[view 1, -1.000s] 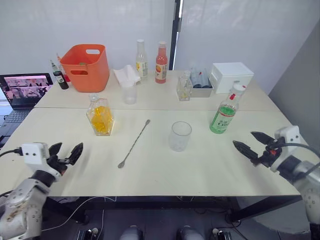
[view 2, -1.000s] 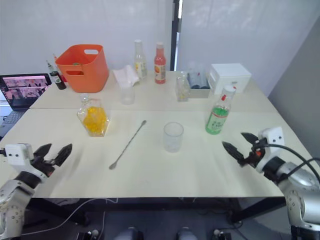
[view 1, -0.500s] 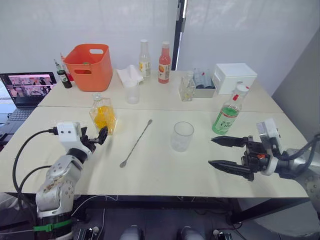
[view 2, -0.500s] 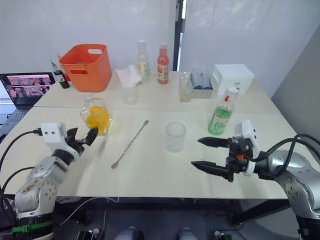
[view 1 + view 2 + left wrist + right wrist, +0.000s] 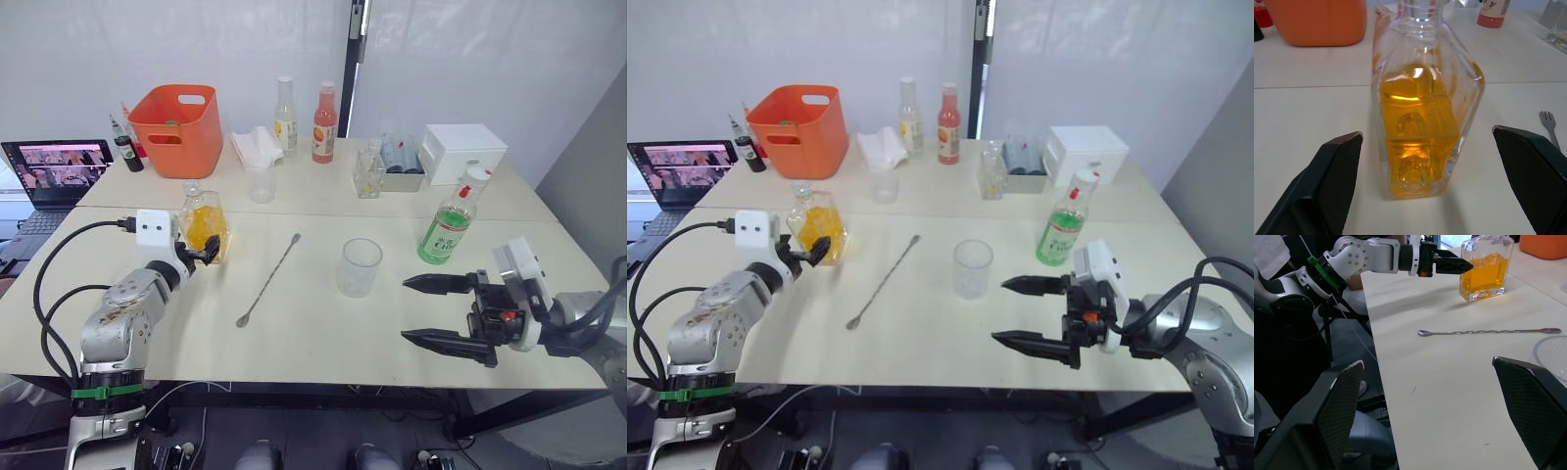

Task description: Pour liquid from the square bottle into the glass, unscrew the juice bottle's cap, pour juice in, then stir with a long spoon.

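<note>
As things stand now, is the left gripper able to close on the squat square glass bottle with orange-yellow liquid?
Probably yes. The left gripper is open right at the square bottle, and in the wrist view the bottle stands between its fingers with nothing between them.

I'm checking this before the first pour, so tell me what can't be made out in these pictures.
- Square bottle: its stopper is cut off by the edge of the left wrist view.
- Glass: cut by the right wrist view's edge.
- Juice bottle: label print too small to read in the eye views.
- Left gripper: seen end-on in the left eye view, so contact with the bottle is unclear.
</note>
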You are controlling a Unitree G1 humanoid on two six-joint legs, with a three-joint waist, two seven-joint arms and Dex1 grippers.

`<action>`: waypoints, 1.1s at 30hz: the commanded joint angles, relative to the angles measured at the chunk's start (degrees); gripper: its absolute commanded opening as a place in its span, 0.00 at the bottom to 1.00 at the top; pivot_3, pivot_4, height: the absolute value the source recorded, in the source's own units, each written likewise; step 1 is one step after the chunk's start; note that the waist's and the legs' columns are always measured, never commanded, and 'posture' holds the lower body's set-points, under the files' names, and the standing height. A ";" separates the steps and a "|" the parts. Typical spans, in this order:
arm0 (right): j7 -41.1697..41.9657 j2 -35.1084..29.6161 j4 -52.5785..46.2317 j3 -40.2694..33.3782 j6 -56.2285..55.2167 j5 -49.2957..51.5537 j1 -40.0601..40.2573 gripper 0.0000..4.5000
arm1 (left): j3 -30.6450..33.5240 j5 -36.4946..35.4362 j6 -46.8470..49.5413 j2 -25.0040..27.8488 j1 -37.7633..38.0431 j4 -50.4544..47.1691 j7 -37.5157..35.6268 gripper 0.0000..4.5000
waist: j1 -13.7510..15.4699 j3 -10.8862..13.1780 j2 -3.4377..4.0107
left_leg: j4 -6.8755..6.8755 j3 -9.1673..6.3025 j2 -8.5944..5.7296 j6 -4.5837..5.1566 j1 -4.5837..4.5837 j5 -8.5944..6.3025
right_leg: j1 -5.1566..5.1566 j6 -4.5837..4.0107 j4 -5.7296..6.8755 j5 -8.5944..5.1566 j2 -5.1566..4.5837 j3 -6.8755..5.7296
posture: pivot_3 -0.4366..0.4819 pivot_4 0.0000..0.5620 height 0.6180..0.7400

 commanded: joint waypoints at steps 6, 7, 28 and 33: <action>-0.92 0.28 -2.43 -0.34 -1.15 0.52 1.24 0.99 | 0.15 3.78 -3.64 -0.03 -8.29 8.23 1.11 1.00 | 0.02 0.01 -0.02 | 0.00 0.00 -0.01 0.00 -0.03 0.00 | -0.02 0.01 0.00 0.00 -0.01 0.00 | 0.48 0.27 0.79; -0.84 0.28 -2.48 -0.06 -1.14 0.53 1.22 0.99 | -0.17 3.98 -4.20 -0.13 -9.48 9.45 0.64 1.00 | 0.04 0.01 -0.03 | 0.00 0.00 -0.02 0.00 -0.02 0.00 | -0.02 0.01 0.01 0.01 -0.01 0.00 | 0.48 0.27 0.79; -4.98 2.73 -4.81 -0.69 -2.14 0.39 3.52 1.00 | -2.95 10.14 -12.71 -2.24 -15.06 21.32 -0.21 0.62 | 0.16 0.04 -0.07 | 0.05 -0.05 -0.07 0.00 -0.11 0.00 | -0.06 0.04 0.03 0.02 -0.06 -0.04 | 0.48 0.27 0.79; -7.43 3.95 -3.15 0.75 -3.49 -2.54 2.12 1.00 | -2.96 11.37 -19.83 -1.71 -16.10 25.33 -1.86 0.62 | 0.17 0.04 -0.07 | 0.07 -0.05 -0.06 -0.01 -0.08 0.01 | -0.04 0.03 0.05 0.02 -0.04 -0.04 | 0.48 0.27 0.79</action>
